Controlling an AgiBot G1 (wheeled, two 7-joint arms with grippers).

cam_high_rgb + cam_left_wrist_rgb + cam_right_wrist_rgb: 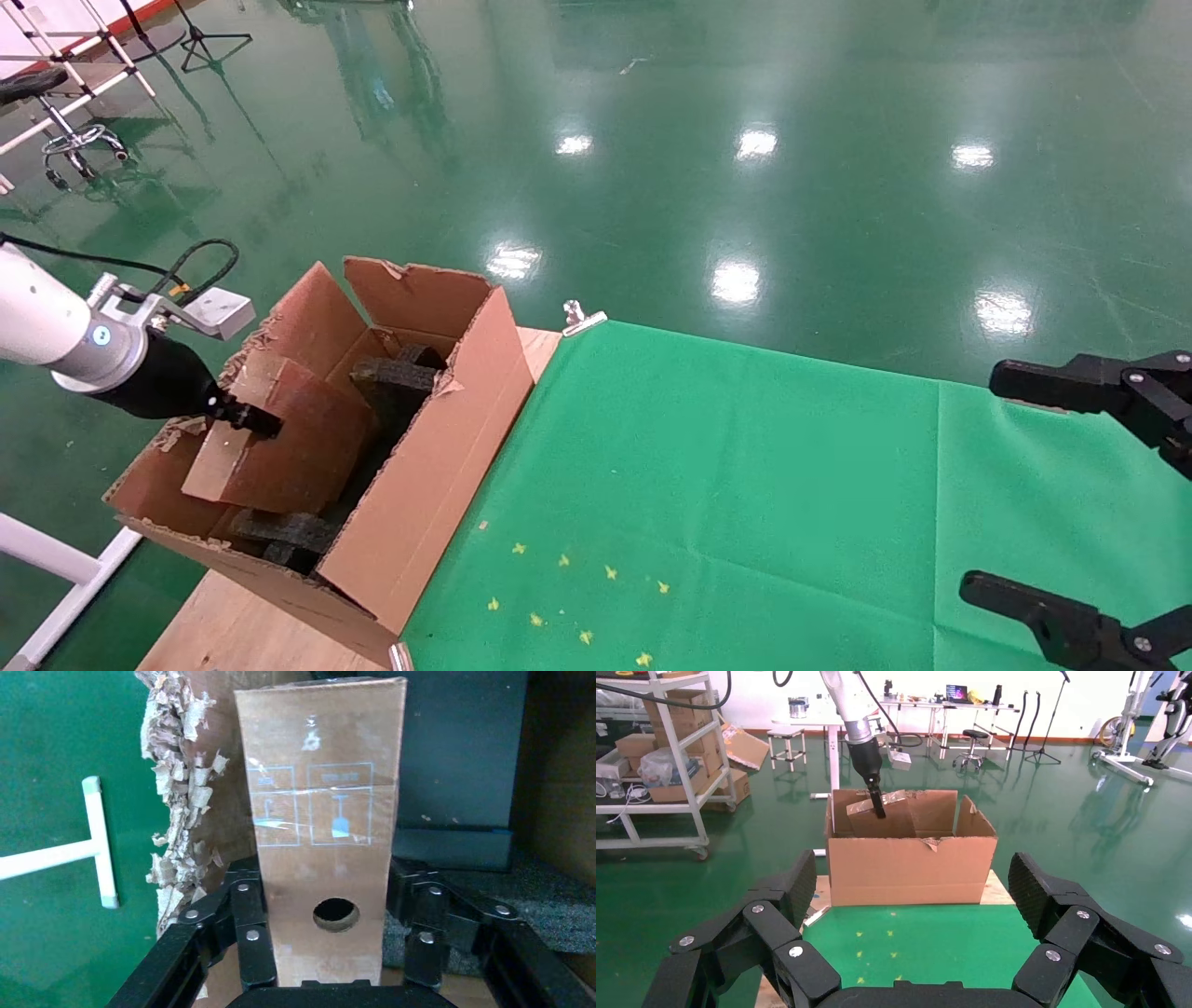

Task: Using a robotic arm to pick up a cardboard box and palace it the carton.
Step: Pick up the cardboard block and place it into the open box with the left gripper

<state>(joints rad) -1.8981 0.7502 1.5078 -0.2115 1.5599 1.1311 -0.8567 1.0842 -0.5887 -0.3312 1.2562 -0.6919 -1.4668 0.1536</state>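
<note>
Your left gripper is on the white robotic arm. It reaches out over the big carton at the left end of the table. Its 2 black fingers are opening around the cardboard box, 1 finger on each side. In the left wrist view you can see the cardboard box between the finger links, with shiny tape across it and 1 round hole in its face.

The cardboard box is tilted and sits partly down inside the carton, between the carton's walls. Dark grey foam blocks lie in the carton under and behind it. You cannot tell if the box is touching the foam or hanging just above it. The carton's torn flap edge is just beside the box.

The carton stands on the bare wooden table, right next to the green cloth.

Your right gripper hangs over the right end of the green cloth, well apart from the carton. Its jaws are spread wide and hold nothing.
</note>
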